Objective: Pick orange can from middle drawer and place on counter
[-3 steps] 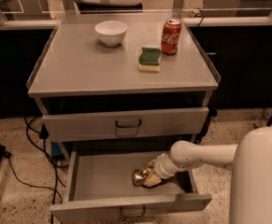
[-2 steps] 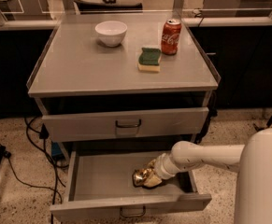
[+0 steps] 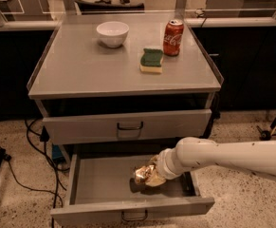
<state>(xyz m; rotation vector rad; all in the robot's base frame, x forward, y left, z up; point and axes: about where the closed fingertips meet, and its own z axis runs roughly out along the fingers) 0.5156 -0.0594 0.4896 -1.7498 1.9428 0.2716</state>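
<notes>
The orange can [image 3: 141,176], shiny golden-orange, is inside the open middle drawer [image 3: 95,212], right of its centre. It is tilted, with a dark shadow on the drawer floor beneath it. My gripper [image 3: 151,174] reaches in from the right at the end of the white arm [image 3: 208,156]. It is shut on the can, which it holds just above the drawer floor. The counter [image 3: 85,70] is the grey cabinet top above.
On the counter stand a white bowl [image 3: 112,33], a red Coca-Cola can [image 3: 173,37] and a green and yellow sponge [image 3: 151,61]. A closed drawer [image 3: 129,126] sits above the open one. Cables [image 3: 23,175] lie on the floor at the left.
The can and gripper sit slightly higher in the drawer than a second ago. The arm has clearly moved too.
</notes>
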